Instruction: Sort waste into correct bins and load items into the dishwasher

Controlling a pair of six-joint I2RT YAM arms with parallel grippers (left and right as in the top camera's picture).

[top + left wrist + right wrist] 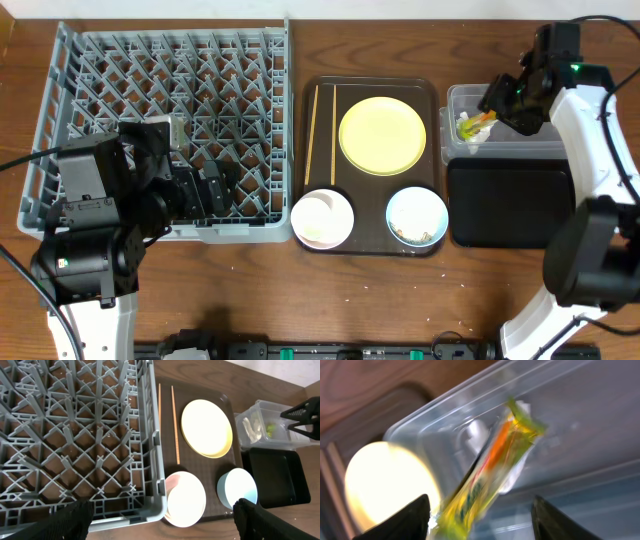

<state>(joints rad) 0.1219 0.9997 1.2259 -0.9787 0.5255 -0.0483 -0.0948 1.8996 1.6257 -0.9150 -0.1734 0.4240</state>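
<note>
Snack wrapper [490, 472] — blurred, its lower end cut off — hangs between the right gripper's [480, 506] parted fingers over the clear box [580, 425]; contact with either finger is unclear. Only the overhead view shows food scraps [412, 234] in the light blue bowl [417, 205] on the brown tray [322, 95]. The left gripper [162, 510], fingers wide apart, hovers at the dish rack's [75, 435] edge.

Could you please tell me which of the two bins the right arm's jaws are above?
The clear plastic box, farther from the robot than the black tray; the yellow wrapper shows against it.
</note>
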